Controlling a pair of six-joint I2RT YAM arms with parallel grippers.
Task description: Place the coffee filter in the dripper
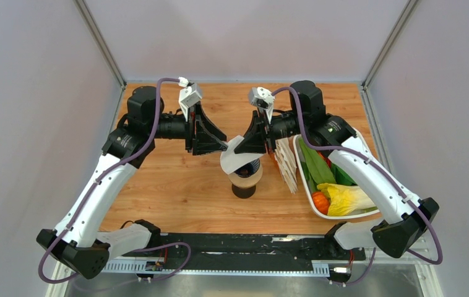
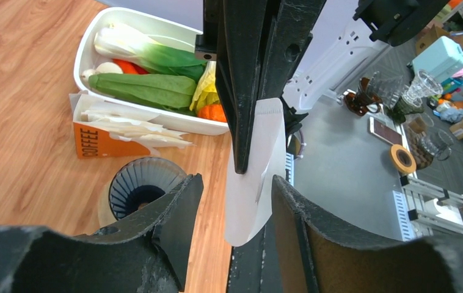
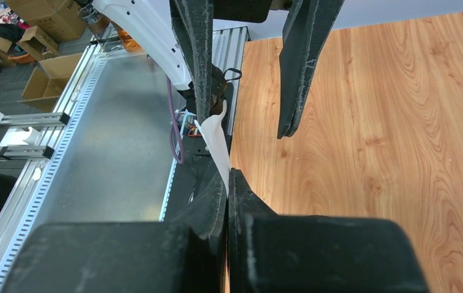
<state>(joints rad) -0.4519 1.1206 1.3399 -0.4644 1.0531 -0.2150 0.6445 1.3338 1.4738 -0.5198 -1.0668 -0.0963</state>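
Hand positions: right hand point(image 3: 227, 183) clamped on thin white paper coffee filter point(image 2: 264, 140), left hand point(image 2: 234, 183) spread apart around its other edge. Filter hangs just above dark navy ribbed cone dripper point(image 2: 140, 186). Lowering it narrow end first, centred, should seat it.

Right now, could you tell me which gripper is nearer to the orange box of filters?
Right. The right gripper hangs just left of the box; the left gripper sits farther left, beyond the held coffee filter.
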